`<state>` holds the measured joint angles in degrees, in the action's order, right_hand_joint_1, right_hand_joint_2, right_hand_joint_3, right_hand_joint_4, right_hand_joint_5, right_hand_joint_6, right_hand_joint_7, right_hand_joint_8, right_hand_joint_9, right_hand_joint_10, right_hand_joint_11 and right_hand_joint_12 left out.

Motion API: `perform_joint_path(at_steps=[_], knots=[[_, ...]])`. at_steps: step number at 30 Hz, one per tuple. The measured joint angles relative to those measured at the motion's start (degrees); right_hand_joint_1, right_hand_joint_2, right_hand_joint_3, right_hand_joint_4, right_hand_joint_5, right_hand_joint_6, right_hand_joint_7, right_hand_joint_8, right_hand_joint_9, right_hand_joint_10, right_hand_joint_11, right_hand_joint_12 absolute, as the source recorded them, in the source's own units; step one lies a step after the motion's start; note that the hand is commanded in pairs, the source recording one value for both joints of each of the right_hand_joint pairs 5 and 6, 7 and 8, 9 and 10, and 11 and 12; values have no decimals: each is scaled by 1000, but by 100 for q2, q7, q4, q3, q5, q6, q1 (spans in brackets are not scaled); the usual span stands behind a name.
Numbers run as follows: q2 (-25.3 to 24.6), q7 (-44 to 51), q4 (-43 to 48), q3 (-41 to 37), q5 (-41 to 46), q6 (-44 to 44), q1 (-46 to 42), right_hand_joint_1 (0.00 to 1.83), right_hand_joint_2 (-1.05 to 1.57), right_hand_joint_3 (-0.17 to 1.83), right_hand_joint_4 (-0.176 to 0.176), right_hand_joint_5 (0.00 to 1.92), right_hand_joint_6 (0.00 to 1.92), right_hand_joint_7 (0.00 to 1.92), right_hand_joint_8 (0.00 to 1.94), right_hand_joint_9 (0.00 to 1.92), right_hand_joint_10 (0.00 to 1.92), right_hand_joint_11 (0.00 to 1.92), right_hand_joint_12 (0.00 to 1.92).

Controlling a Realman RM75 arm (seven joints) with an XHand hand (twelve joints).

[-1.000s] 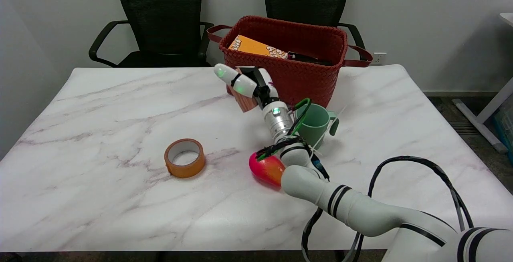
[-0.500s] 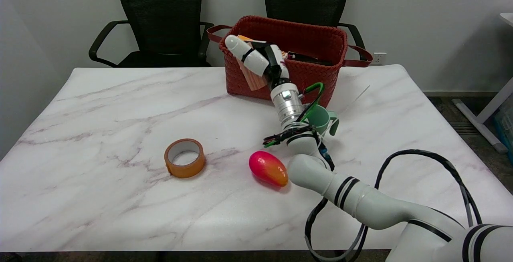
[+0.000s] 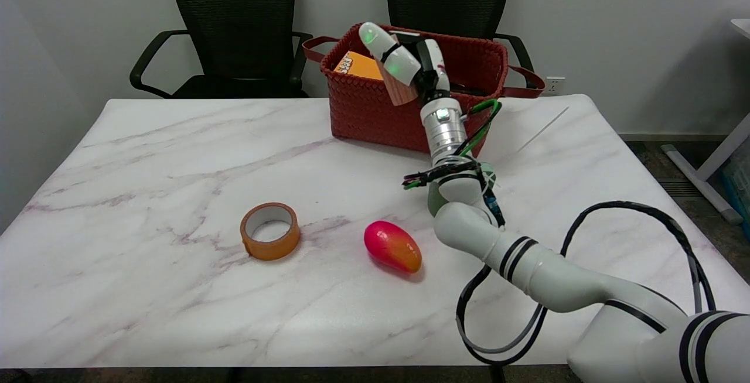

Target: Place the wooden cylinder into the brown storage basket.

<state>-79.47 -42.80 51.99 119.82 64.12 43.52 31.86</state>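
over the near rim of the brown storage basket [image 3: 375,108], the right hand [image 3: 404,58] grips the wooden cylinder [image 3: 398,86], tilted and raised high enough to clear the woven wall before release inside.

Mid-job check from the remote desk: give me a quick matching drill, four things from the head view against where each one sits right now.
Things:
1. cylinder
2. tape roll
3. mango
4. orange box

Places:
A. lying inside the basket
B. held in the right hand, up at the basket's front rim
C. on the table, left of the mango
D. on the table, just left of the right arm

Pairs: 1-B, 2-C, 3-D, 4-A
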Motion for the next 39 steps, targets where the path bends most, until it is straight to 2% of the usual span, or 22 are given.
perform_joint_path(at_steps=[21, 39], knots=[[351, 126, -1240, -244, -17, 316, 931, 671, 1217, -175, 0, 1709, 1709, 1854, 1854, 1807, 1807, 1883, 1883], [426, 1265, -2373, -257, -844, 364, 1738, 632, 1275, -175, 0, 1700, 1700, 1822, 1822, 1771, 1771, 1854, 1854]])
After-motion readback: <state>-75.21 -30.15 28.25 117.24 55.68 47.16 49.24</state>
